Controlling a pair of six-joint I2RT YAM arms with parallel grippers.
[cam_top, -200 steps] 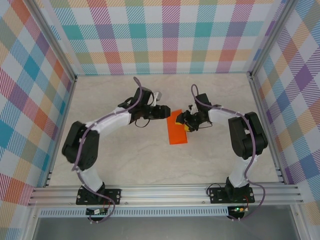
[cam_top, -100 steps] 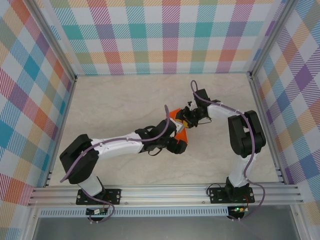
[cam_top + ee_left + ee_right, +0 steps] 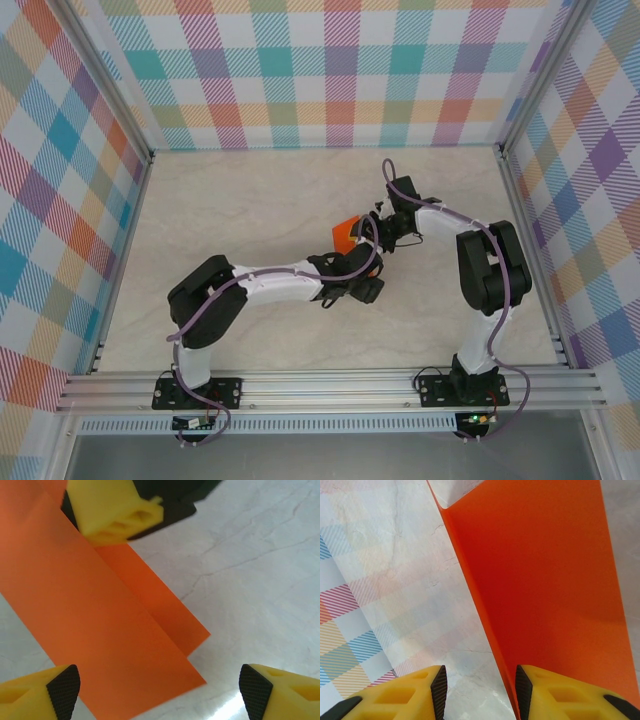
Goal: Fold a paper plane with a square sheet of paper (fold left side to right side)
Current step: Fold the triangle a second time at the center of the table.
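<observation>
The square sheet of paper [image 3: 346,232] is bright orange and folded double, its two layers slightly offset in the left wrist view [image 3: 100,630]. My left gripper [image 3: 368,280] hovers over its near end, wide open [image 3: 159,692], with the paper's corner reaching between the fingertips [image 3: 62,690] untouched. My right gripper [image 3: 376,238] is at the paper's far right side. One of its yellow fingers [image 3: 115,510] rests on the sheet. In the right wrist view its jaws [image 3: 481,692] stand apart with bare table between them, and the paper's folded edge [image 3: 545,570] runs beside the right pad [image 3: 524,690].
The pale marble table [image 3: 250,200] is walled by plaid panels [image 3: 330,80] on three sides. An aluminium rail [image 3: 330,385] with both arm bases runs along the near edge. The left arm [image 3: 270,285] stretches across the middle toward the right.
The left arm swung from the paper's left side to its near end, and its gripper opened wider. The right gripper shifted slightly farther back. The flat strip is now mostly covered by the arm.
</observation>
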